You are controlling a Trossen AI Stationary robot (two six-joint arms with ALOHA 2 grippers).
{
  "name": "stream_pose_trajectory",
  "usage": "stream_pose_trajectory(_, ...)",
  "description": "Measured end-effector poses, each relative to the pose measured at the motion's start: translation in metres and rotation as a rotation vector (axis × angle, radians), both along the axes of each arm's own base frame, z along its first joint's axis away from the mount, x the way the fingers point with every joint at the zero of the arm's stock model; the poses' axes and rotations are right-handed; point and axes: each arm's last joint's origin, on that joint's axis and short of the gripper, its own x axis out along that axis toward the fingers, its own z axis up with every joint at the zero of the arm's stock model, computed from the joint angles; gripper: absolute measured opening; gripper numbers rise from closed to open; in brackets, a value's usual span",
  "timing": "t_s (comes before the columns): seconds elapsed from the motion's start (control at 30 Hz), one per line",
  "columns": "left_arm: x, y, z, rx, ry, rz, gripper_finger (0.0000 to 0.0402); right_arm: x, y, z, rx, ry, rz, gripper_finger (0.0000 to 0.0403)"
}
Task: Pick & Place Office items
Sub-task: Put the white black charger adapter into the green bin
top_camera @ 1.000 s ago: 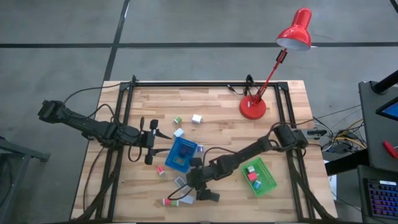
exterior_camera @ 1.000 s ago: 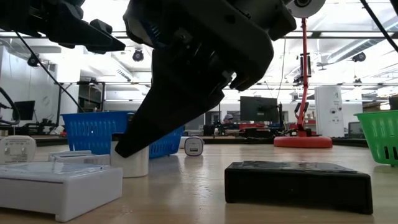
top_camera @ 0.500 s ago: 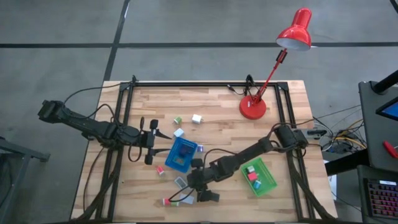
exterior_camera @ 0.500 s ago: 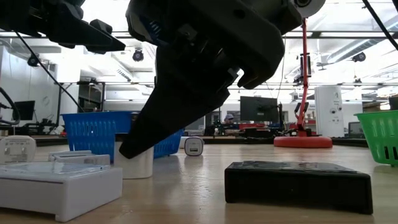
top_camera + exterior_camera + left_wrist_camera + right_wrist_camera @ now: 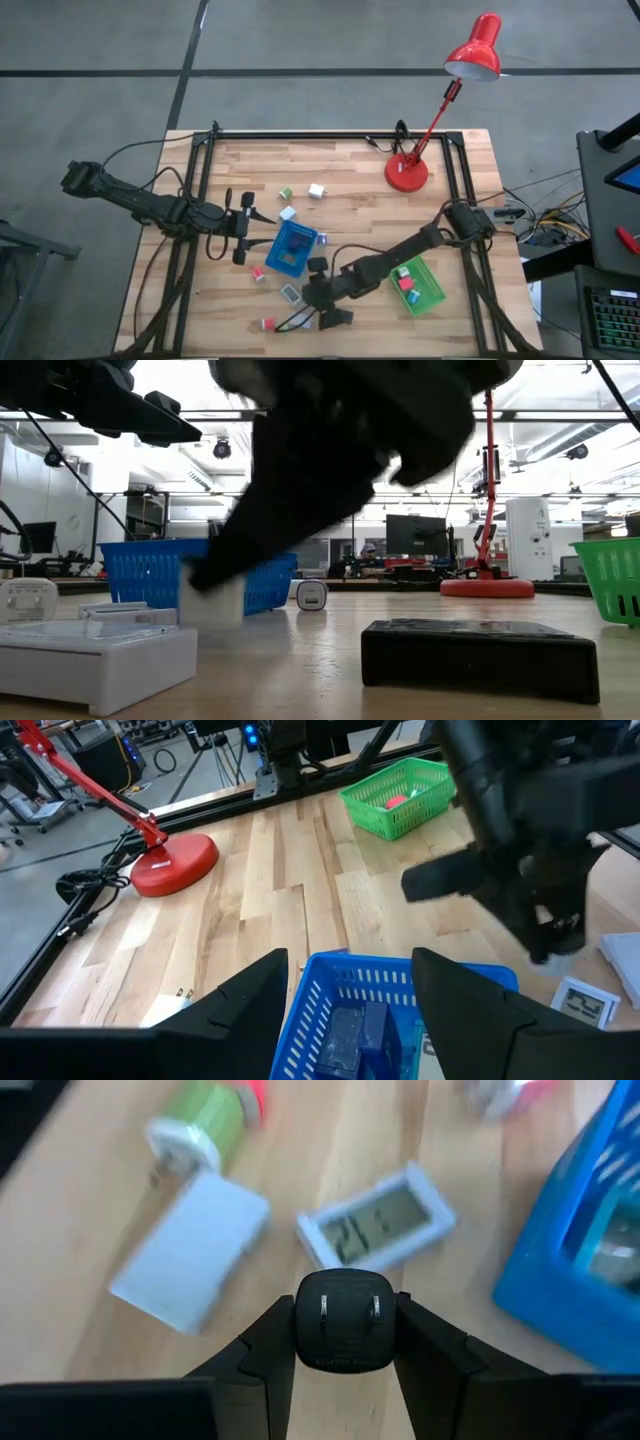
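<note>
My right gripper (image 5: 345, 1320) (image 5: 312, 291) hangs low over the near middle of the table, shut on a small plug adapter (image 5: 345, 1318) that turns its black, two-pronged face to the wrist camera. The low view shows it as a dark blur with a pale block (image 5: 213, 603) at its tip. Below it lie a small white display (image 5: 376, 1226), a pale blue box (image 5: 190, 1252) and a green-and-red piece (image 5: 207, 1122). My left gripper (image 5: 350, 1010) (image 5: 246, 222) stands open above the blue tray (image 5: 400, 985) (image 5: 290, 248), holding nothing. My right gripper pinches the adapter by two opposite sides (image 5: 303, 1330), one finger on each. The fingers slant down from the table's right. The pronged face points back up toward the wrist. The adapter looks lifted clear of the table.
The green tray (image 5: 416, 284) with red, white and blue pieces sits near right. The red lamp's base (image 5: 406, 174) is at the far right. A black box (image 5: 480, 650) (image 5: 335, 318) and a white box (image 5: 90, 660) lie by the near edge. Small blocks (image 5: 317, 190) are scattered farther back.
My right arm has swung a little toward the table's near edge, its gripper still shut on the adapter. In the low view the pale block at its tip has risen slightly off the table and is now blurred.
</note>
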Motion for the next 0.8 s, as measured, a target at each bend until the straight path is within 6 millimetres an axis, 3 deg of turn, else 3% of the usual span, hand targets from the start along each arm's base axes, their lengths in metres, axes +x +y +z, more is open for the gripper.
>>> stream_pose_trajectory(0.43, 0.000, 0.000, 0.000, -0.003, -0.002, -0.003, 0.0220, -0.002, 0.008, 0.036, -0.006, -0.295, 0.053, 0.0126)
stream_pose_trajectory(0.8, -0.001, 0.000, -0.008, -0.015, -0.048, -0.011, 0.0220, -0.031, -0.007, 0.054, 0.000, -0.614, 0.099, 0.0126)
